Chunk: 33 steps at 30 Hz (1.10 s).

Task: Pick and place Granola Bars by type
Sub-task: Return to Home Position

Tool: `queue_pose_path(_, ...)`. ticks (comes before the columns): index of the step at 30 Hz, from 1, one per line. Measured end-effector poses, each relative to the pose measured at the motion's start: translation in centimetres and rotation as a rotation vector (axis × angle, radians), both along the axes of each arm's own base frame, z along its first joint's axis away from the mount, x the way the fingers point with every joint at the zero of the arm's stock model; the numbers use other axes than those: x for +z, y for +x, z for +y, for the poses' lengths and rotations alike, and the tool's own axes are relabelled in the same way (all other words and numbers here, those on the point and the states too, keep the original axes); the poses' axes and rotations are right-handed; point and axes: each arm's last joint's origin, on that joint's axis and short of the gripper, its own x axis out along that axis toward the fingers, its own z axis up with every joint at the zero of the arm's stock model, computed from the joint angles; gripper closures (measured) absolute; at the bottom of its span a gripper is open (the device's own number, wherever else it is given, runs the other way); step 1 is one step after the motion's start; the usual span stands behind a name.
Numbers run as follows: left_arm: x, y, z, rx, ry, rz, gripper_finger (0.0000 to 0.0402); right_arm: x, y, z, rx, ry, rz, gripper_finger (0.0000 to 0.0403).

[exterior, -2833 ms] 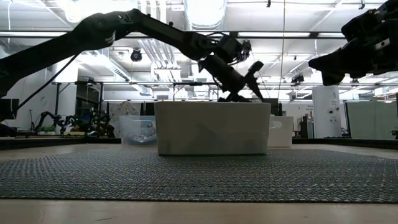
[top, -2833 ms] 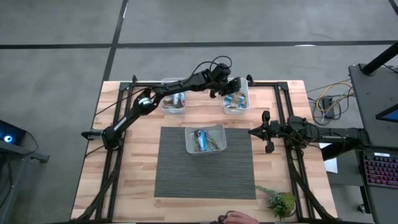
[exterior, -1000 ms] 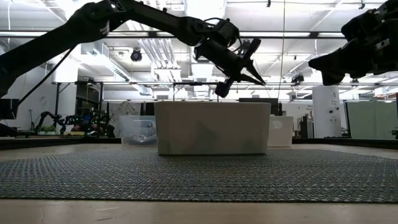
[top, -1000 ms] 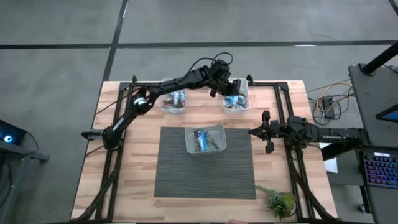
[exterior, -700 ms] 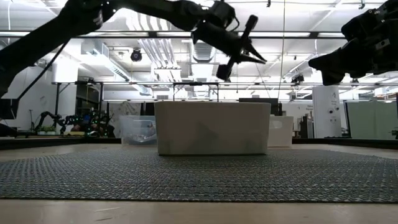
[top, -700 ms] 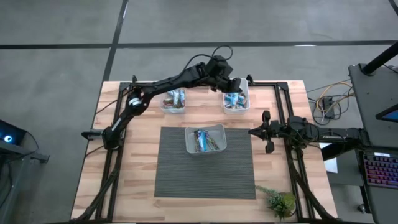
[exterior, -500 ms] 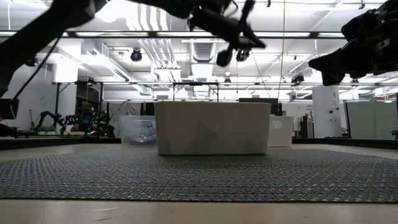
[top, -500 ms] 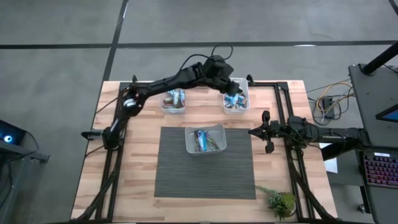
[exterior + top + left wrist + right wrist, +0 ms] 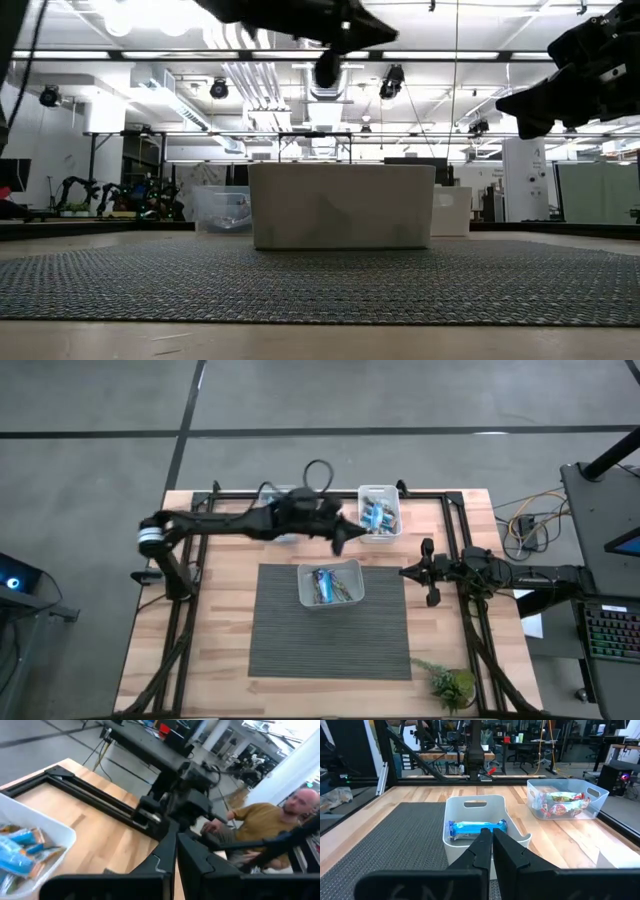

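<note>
The wooden table [image 9: 210, 630] carries a grey mat [image 9: 330, 645], and on the mat stands a white bin [image 9: 303, 588] with blue bars [image 9: 322, 582] inside. At the back edge a clear tub [image 9: 380, 489] holds other bars [image 9: 377, 518], also blue, and a second tub [image 9: 600, 796] holds red, white and blue bars [image 9: 560, 802]. The left gripper [image 9: 343, 537] hangs high between clear tub and bin, jaws closed and empty. The right gripper [image 9: 405, 571] hovers just beside the mat, jaws also closed on nothing.
</note>
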Motion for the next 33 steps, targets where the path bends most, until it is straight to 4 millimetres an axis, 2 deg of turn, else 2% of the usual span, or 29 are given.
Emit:
queue_pose_path(3,-0.7,-2.6,-1.1,0.01,0.057,-0.015,0.0401,0.0,0.0,0.0,0.0,0.0,-0.001,0.0394)
queue_pose_path(9,-0.5,-7.6,-3.4,0.06,0.21,-0.038,0.0401,0.0,0.0,0.0,0.001,0.0,-0.001,0.0394)
queue_pose_path(15,-0.9,-11.7,-5.6,0.064,0.243,-0.084,0.0401,0.0,0.0,0.0,0.001,0.0,-0.001,0.0394)
queue_pose_path(21,-2.5,-14.1,-7.6,0.052,0.264,-0.186,0.0401,0.0,0.0,0.0,0.001,0.0,-0.001,0.0394)
queue_pose_path(26,-5.0,-15.7,-9.1,-0.006,0.335,-0.236,0.0401,0.0,0.0,0.0,0.001,0.0,-0.001,0.0394)
queue_pose_path(33,-8.2,-18.5,-9.5,-0.053,0.315,-0.22,0.0401,0.0,0.0,0.0,0.001,0.0,0.0,0.0394)
